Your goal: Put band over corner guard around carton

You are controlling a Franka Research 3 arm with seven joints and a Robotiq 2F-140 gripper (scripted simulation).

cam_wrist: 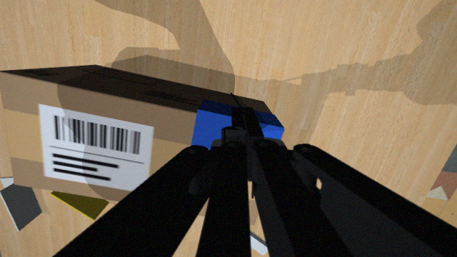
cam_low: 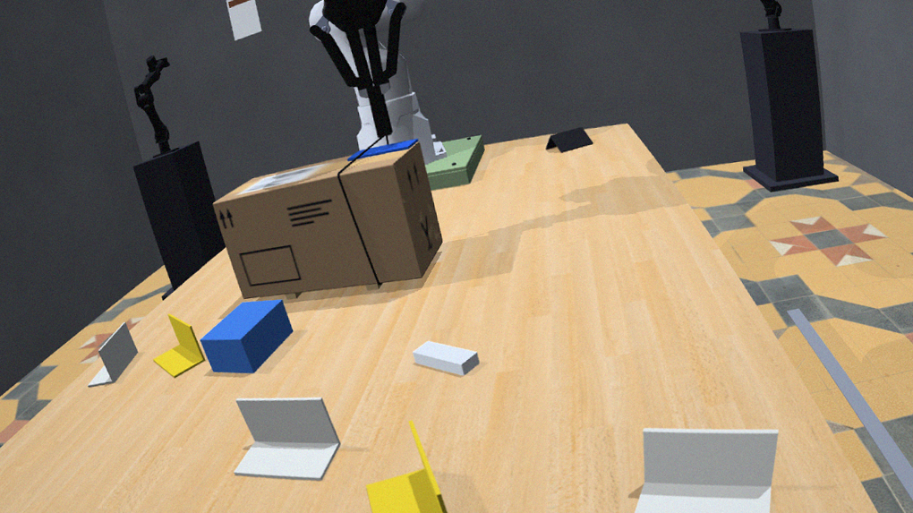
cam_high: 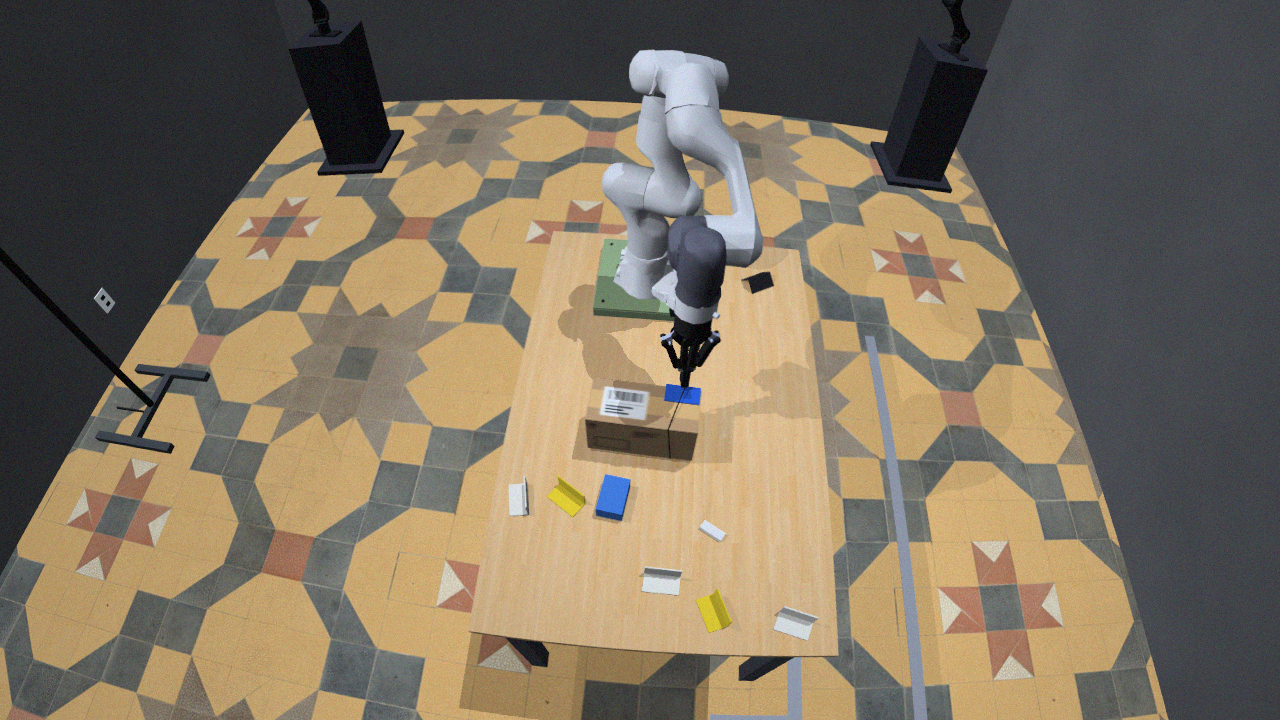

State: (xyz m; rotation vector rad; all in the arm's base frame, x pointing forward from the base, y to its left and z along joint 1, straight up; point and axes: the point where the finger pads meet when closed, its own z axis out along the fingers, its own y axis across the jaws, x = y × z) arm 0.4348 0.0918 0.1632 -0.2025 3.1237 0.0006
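The brown carton (cam_high: 642,420) stands flat on the table, with a barcode label on its top, and shows in the exterior view (cam_low: 330,225) and the wrist view (cam_wrist: 96,135). A blue corner guard (cam_high: 684,394) sits on its far right top edge (cam_low: 383,149) (cam_wrist: 235,123). The thin black band runs round the carton, slanted on the front face, and rises off the top edge to my fingertips. My gripper (cam_low: 384,129) (cam_high: 684,380) (cam_wrist: 241,123) points down just above the guard and is shut on the band.
A blue block (cam_low: 246,335), a white block (cam_low: 445,358), yellow angle pieces (cam_low: 179,346) (cam_low: 407,496) and white angle pieces (cam_low: 286,438) (cam_low: 700,482) lie on the near half of the table. A black wedge (cam_low: 568,139) sits at the far right. The green arm base (cam_high: 626,291) is behind the carton.
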